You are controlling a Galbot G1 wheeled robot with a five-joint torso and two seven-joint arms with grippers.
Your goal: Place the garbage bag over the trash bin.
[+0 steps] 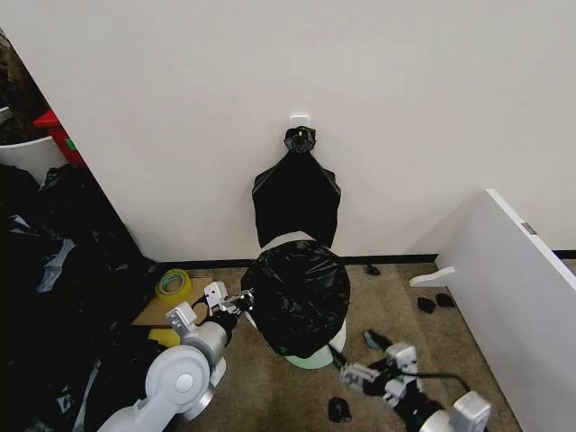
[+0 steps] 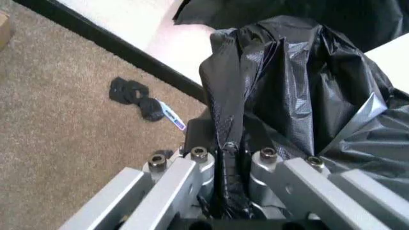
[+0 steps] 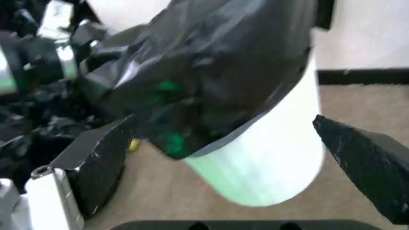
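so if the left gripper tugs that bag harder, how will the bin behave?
The trash bin looks like light plastic, so it would likely tip. The garbage bag is thin and crinkled where the left gripper pinches it, so it probably stretches or slips first.

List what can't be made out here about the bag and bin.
- The trash bin: its rim and inside are hidden in the head view by the garbage bag.
- Bag edge inside the left gripper: hidden by its fingers.
- Bin base: blurred in the right wrist view, between the open right gripper fingers.
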